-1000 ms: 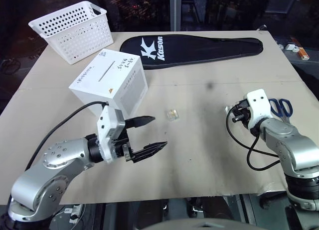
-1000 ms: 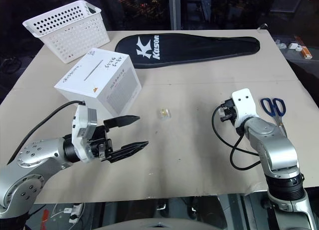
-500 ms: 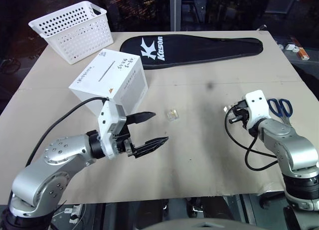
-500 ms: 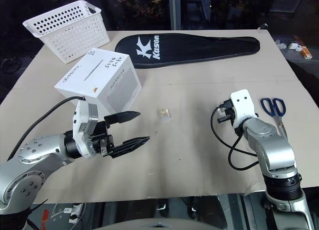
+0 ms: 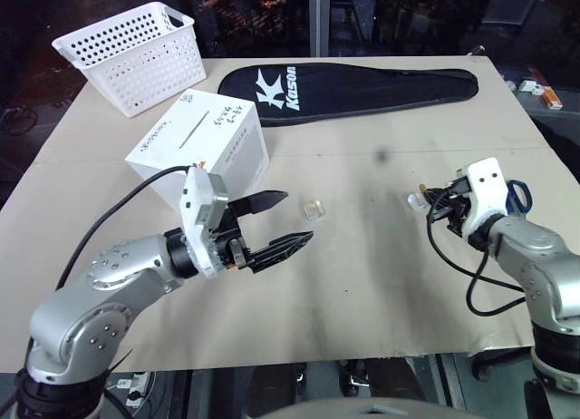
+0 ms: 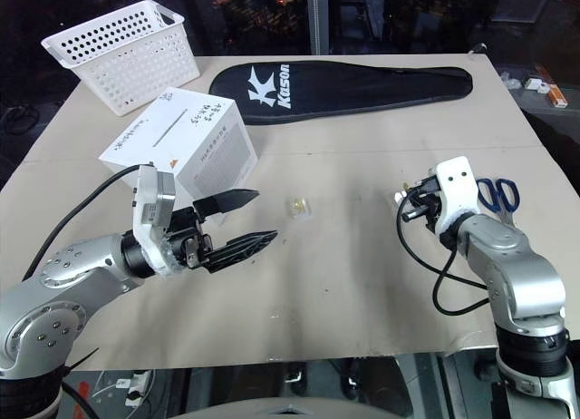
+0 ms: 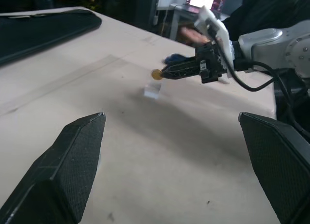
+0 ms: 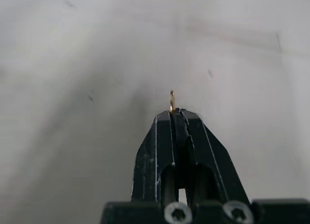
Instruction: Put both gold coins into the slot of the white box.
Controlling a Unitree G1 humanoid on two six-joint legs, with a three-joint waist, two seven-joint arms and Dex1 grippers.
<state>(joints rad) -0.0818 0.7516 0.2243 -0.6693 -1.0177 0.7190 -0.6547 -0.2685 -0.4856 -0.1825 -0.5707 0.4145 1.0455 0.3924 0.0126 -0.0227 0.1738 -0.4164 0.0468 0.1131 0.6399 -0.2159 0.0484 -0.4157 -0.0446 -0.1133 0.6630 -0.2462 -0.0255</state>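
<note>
Pinching one gold coin (image 7: 156, 74), right pincer (image 7: 167, 73); second coin (image 5: 314, 205) rests tabled.

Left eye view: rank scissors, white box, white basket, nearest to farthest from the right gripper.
From the right gripper, shut on a gold coin:
1. Scissors, just beyond it at the table's right edge.
2. White box, across the table on the left.
3. White basket, far left corner, behind the box.

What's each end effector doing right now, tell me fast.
Left end effector: open, empty.
Right end effector: closed on a gold coin, lifted above the table.
</note>
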